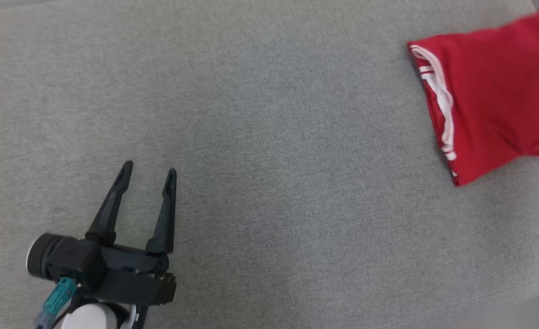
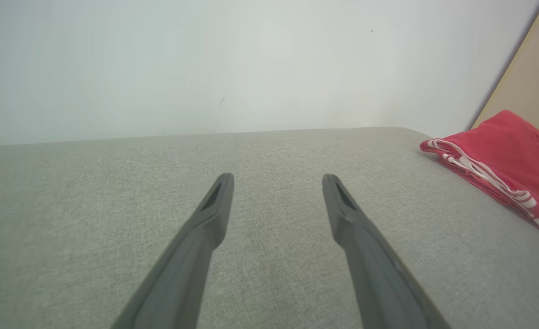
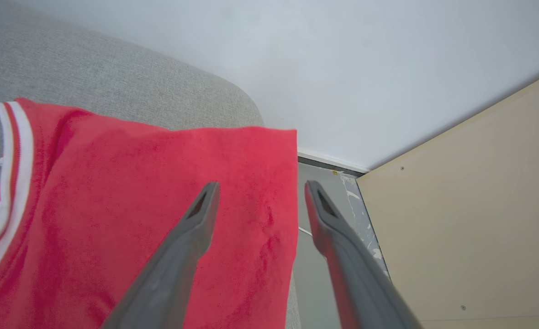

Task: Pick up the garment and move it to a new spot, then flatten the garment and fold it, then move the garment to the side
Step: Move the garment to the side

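Observation:
The garment [image 1: 498, 91] is red with white-striped trim and lies folded on the grey fabric surface [image 1: 269, 137] at the far right, running past the picture's right edge. My left gripper [image 1: 150, 169] rests open at the lower left, far from the garment, with nothing between its fingers. In the left wrist view the left gripper [image 2: 277, 179] points along the bare surface, with the garment [image 2: 502, 151] off to the right. My right gripper [image 3: 261, 185] hovers open over the garment's [image 3: 160, 192] end edge, its jaws apart and holding nothing.
A white wall [image 2: 205, 68] stands behind the surface. Past the surface's rounded end is a strip of grey floor [image 3: 342, 192] and a beige panel [image 3: 470, 219]. The garment's end lies near that drop-off.

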You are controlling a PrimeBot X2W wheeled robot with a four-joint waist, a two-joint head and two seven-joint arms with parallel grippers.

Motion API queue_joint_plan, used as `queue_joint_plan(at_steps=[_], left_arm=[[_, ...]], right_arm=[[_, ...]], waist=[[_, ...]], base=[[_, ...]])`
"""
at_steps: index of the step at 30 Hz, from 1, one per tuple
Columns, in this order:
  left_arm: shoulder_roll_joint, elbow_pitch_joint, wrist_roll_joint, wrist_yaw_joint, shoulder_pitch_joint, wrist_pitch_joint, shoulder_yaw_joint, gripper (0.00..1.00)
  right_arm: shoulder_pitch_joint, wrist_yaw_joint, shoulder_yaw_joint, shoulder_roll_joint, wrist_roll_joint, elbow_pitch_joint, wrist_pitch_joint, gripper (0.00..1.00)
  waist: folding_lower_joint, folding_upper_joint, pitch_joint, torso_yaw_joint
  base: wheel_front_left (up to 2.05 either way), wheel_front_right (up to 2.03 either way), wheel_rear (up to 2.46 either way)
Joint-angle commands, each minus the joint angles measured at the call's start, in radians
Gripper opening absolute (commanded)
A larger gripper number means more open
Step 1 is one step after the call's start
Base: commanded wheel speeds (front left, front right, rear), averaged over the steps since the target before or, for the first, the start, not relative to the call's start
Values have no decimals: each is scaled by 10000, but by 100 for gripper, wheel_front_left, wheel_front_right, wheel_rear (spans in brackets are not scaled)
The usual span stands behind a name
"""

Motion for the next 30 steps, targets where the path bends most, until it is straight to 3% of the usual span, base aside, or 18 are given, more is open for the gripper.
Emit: queue_joint_plan(at_steps=[1, 14, 21, 30], left_arm=[[-43, 71, -43, 21, 195, -1, 90, 100], [-519, 806, -214, 155, 1476, -3, 1235, 100], [-579, 969, -133, 133, 2372, -1, 1794, 100], [-619, 1115, -42, 142, 3091, -1, 2046, 100]], right_arm=[[218, -28, -62, 105, -85, 2, -126, 100], [2253, -28, -61, 1027, 878, -1095, -1767, 100], [4431, -28, -46, 2185, 2145, -2363, -2563, 100], [6602, -28, -201, 3436, 2155, -3360, -3488, 100]], waist=[[0, -1, -375, 248], [0, -1, -2609, 1167], [0, -1, -3944, 1518], [0, -1, -4523, 1745]], base=[[0, 0, 0], [0, 0, 0], [0, 0, 0], [0, 0, 0]])
